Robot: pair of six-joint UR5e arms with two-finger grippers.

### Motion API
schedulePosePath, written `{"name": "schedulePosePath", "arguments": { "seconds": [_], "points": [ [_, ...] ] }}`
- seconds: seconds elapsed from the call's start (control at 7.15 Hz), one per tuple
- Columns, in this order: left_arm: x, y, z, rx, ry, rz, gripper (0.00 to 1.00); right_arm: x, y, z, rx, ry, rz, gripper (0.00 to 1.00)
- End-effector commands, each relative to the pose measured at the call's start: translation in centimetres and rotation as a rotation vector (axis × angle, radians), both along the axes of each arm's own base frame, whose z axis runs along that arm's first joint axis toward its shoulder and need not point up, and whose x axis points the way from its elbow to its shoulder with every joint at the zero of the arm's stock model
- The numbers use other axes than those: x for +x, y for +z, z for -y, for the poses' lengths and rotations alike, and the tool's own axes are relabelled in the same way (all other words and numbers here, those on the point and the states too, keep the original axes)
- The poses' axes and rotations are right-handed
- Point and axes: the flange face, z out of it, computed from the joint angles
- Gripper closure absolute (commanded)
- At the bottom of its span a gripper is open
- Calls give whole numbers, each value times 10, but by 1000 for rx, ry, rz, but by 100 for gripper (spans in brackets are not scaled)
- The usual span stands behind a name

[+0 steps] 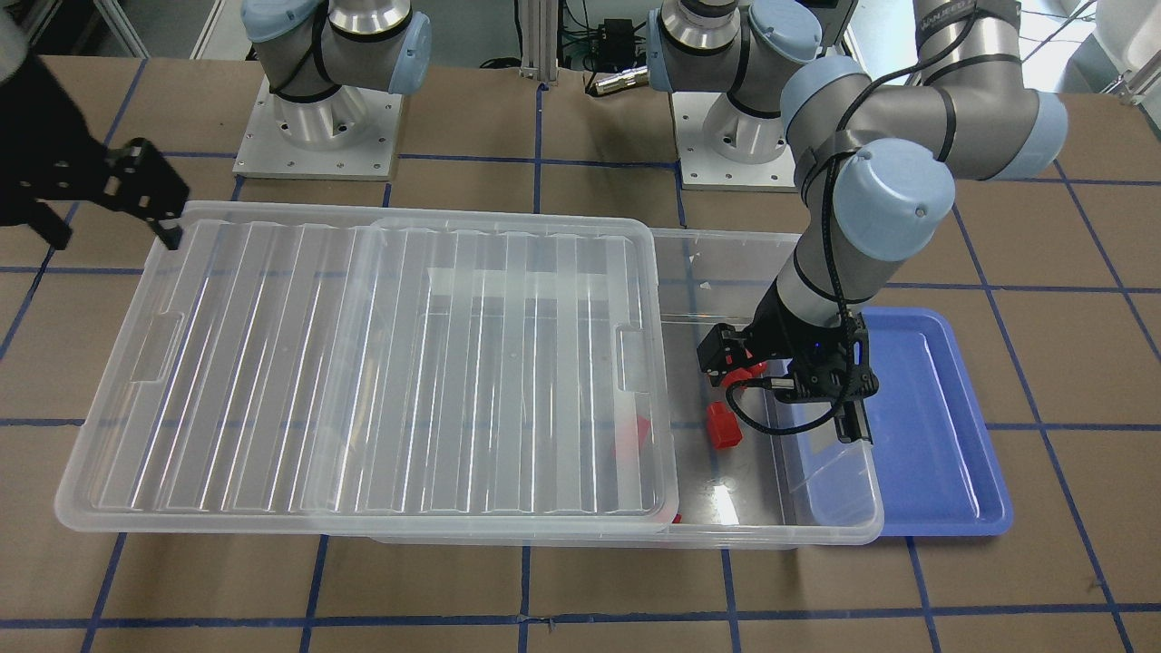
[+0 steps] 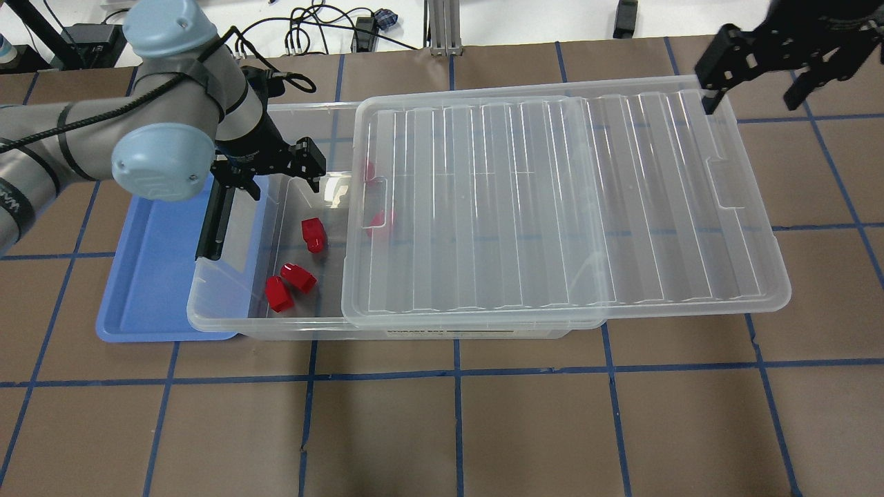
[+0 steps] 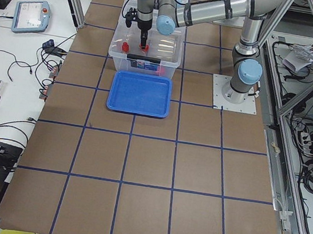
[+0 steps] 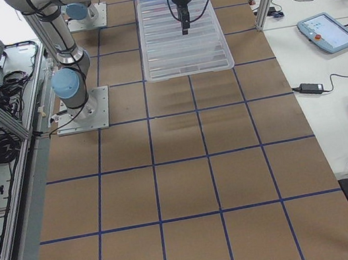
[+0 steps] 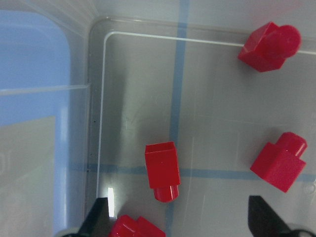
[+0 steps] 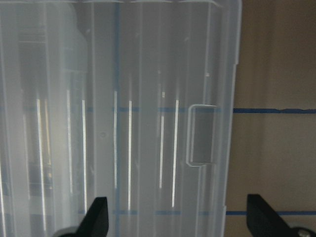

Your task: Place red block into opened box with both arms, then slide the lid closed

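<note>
Counting 3 uncovered red blocks (image 2: 313,235) | 1 box (image 2: 207,314) | left gripper (image 5: 180,219), right gripper (image 6: 177,217) wide

**Silver-grey and pale blue, twice over**

Left arm (image 1: 980,109) and right arm (image 1: 363,36) of silver-grey tubing, capped at each joint in rounded pale blue. Mounted on square metal plates (image 1: 317,161) dotted with screws. Black cable (image 1: 828,236) strapped along the left arm. Tipped with black, two-fingered left gripper (image 2: 273,172) and right gripper (image 2: 749,102), a small blue light on the left.
</note>
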Motion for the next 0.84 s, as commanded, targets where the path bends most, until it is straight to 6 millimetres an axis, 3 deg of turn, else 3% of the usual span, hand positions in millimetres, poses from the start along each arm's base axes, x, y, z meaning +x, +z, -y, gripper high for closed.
{"name": "schedulePosePath", "arguments": {
  "seconds": [0.0,0.14,0.28,0.42,0.56,0.7],
  "points": [
    [-3,49,-13,47,-6,4,0,-127,-33,-3,56,97,10,0],
    [-11,84,-23,52,-16,6,0,-153,-50,-3,95,82,-60,0],
    [-10,112,-27,108,-19,19,0,-159,-84,3,106,61,-63,0],
    [-7,127,-29,105,-21,48,0,-156,-113,8,89,34,-61,0],
    [-7,130,-29,98,-21,48,0,-150,-140,3,101,13,-52,0],
    [-7,135,-28,88,-19,47,0,-141,-144,1,92,-16,-59,0]
  ]
}}
